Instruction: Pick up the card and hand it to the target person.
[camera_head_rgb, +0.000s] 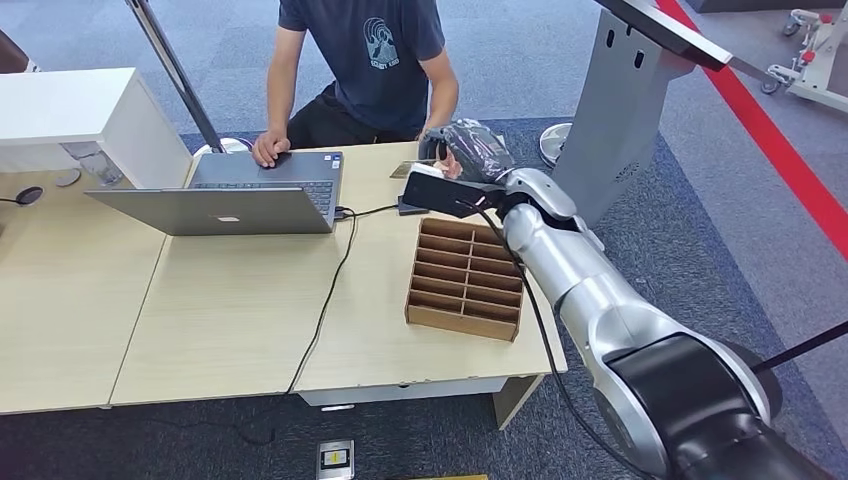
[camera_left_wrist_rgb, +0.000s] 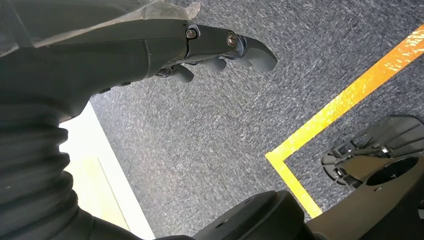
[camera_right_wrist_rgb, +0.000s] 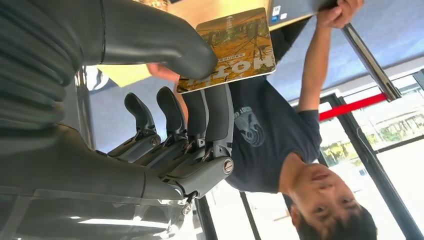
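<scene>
Pinching the card (camera_right_wrist_rgb: 233, 48) flat between thumb and fingers (camera_right_wrist_rgb: 212, 112) of the right hand (camera_right_wrist_rgb: 170, 125), extended toward the person (camera_head_rgb: 365, 60).

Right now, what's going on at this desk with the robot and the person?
The right robot hand is stretched out over the far edge of the desk, pinching a card between its thumb and fingers and holding it toward the seated person. That person has one hand on the open laptop and the other near the card. A wooden slotted organizer sits on the desk beneath the arm. The left robot hand hangs over the carpet, holding nothing.
</scene>
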